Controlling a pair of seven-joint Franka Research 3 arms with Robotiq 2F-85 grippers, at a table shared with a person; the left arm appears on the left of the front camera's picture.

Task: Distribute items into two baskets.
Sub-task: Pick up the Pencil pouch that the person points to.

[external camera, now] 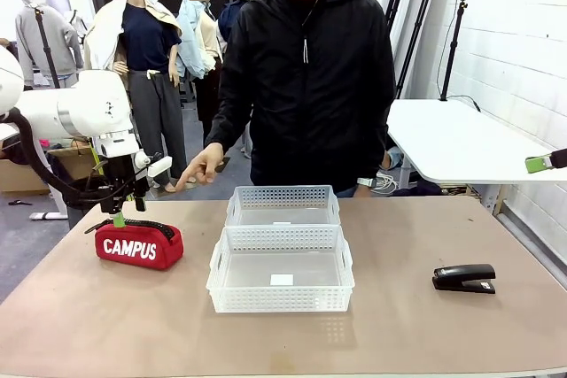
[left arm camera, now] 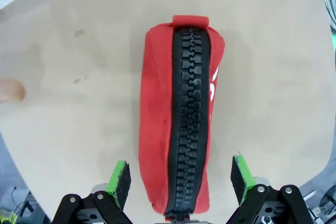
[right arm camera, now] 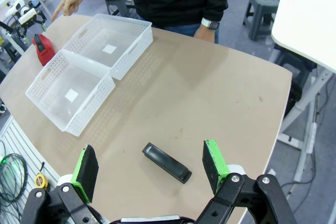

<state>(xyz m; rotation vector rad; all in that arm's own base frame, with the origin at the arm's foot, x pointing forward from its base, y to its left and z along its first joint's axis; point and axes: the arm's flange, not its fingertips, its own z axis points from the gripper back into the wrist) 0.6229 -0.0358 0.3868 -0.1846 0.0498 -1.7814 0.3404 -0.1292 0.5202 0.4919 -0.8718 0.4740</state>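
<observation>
Pouch first, at the left. A red soft fabric pouch with white "CAMPUS" lettering (external camera: 139, 245) lies on the brown worktop (external camera: 399, 325), with the left claw (external camera: 127, 204) just above its left end. That claw's jaws are spread wide and hold nothing. A person's hand (external camera: 199, 170) points down at the worktop's far edge, near that arm.

In the middle, two translucent white perforated plastic baskets stand touching, one nearer the robot (external camera: 282, 294) and one behind it (external camera: 283, 194). Both hold no item. To the right, a small black desk stapler (external camera: 464, 278) lies alone, well apart from them. The right claw (right arm camera: 150, 167) is held high, off to the right of it, also wide open and empty.

The likeliest trouble on the left is an off-centre grip. The pads look set to close near one end, so the soft pouch could sag, swing or slip out on the way to a basket. Its black strap might also snag. On the right, the stapler is low and lies askew to the jaws, so a closing pad could push it aside rather than catch it.

The left wrist view gives the pouch's black zip running between the two green pads, which the front view cannot show. The right wrist view gives the stapler's slant and both basket floors from above, while the front view alone shows how close the left claw is to the pouch.
</observation>
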